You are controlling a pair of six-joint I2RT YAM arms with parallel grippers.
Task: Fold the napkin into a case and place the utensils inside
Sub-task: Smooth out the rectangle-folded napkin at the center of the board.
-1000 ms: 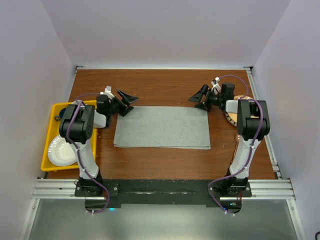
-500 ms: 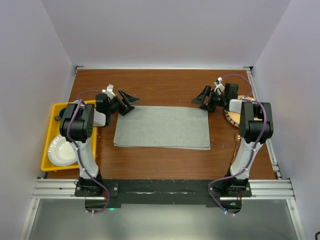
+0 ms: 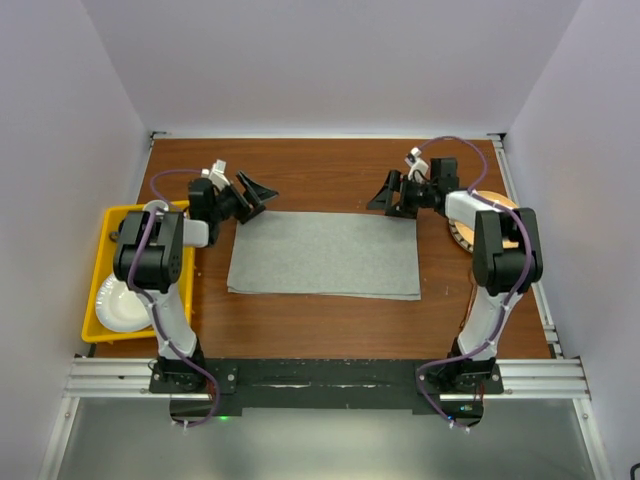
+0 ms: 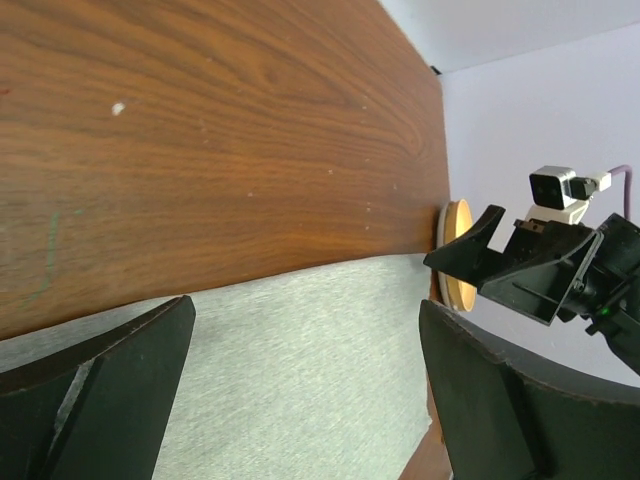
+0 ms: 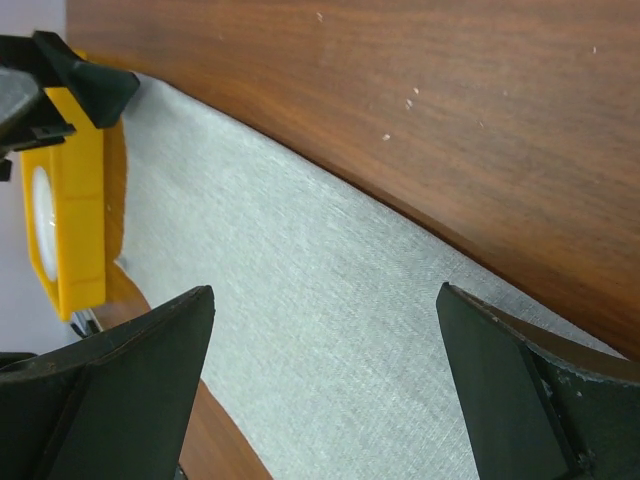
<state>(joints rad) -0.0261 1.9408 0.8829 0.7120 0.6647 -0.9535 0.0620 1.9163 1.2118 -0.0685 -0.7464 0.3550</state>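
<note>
The napkin (image 3: 325,254) lies flat on the wooden table as one wide light-grey rectangle, not a narrow case. My left gripper (image 3: 253,196) hovers open just beyond its far left corner and holds nothing. The left wrist view looks along the napkin (image 4: 300,380) between the spread jaws of the left gripper (image 4: 307,310). My right gripper (image 3: 393,198) hangs open over the far right corner, also holding nothing. Its wrist view shows the napkin (image 5: 300,330) under the right gripper (image 5: 325,295). The utensils are hidden from view.
A yellow tray (image 3: 97,268) with a white plate (image 3: 120,305) sits at the left edge, partly under the left arm. A round wooden dish (image 3: 468,232) lies at the right, mostly covered by the right arm. Bare wood (image 3: 320,170) lies behind the napkin.
Both grippers have risen a little, the right one also moving leftward. Both stayed open. The napkin has not moved.
</note>
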